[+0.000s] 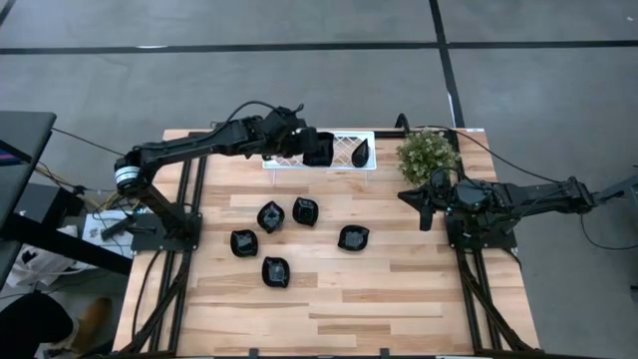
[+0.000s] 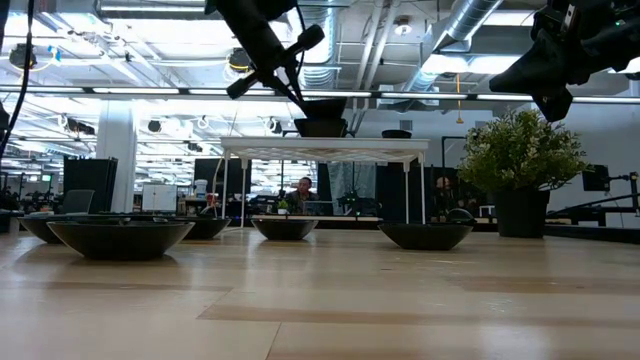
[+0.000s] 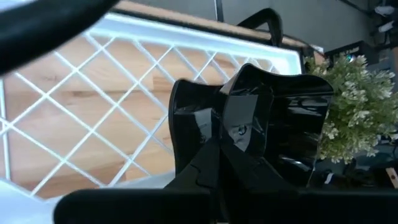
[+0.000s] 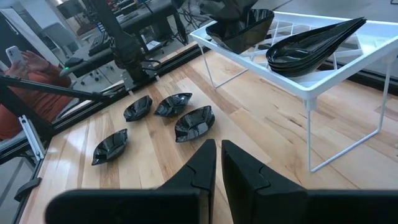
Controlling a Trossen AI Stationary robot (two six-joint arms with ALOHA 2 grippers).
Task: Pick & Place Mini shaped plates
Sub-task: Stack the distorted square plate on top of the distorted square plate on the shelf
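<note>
My left gripper (image 1: 307, 148) reaches over the white lattice tray (image 1: 344, 166) at the table's far edge and is shut on a squarish glossy black plate (image 3: 273, 124). A stack of teardrop-shaped black plates (image 1: 361, 152) lies on the tray's lattice top beside it, also seen as the teardrop plates (image 4: 317, 40) in the right wrist view. Several more black plates rest on the wood in mid-table, among them one plate (image 1: 270, 215), a second (image 1: 353, 237) and a third (image 1: 275, 271). My right gripper (image 4: 219, 163) is shut on nothing and hovers at the table's right side, near the green plant (image 1: 429, 155). My left gripper pinches the squarish plate by its wavy rim (image 3: 239, 127), with one finger inside the dish and one outside. It comes slanting down from the table's left. In the low view the plate (image 2: 322, 127) sits level at the tray top; whether it rests there or hangs just above, I cannot tell.
The potted green plant (image 2: 520, 150) stands at the tray's right end, close to my right arm. The tray stands on thin white legs (image 4: 311, 134) above the wood. Bare wood lies toward the near edge (image 1: 329, 319). A person (image 4: 31, 74) shows beyond the table's left side.
</note>
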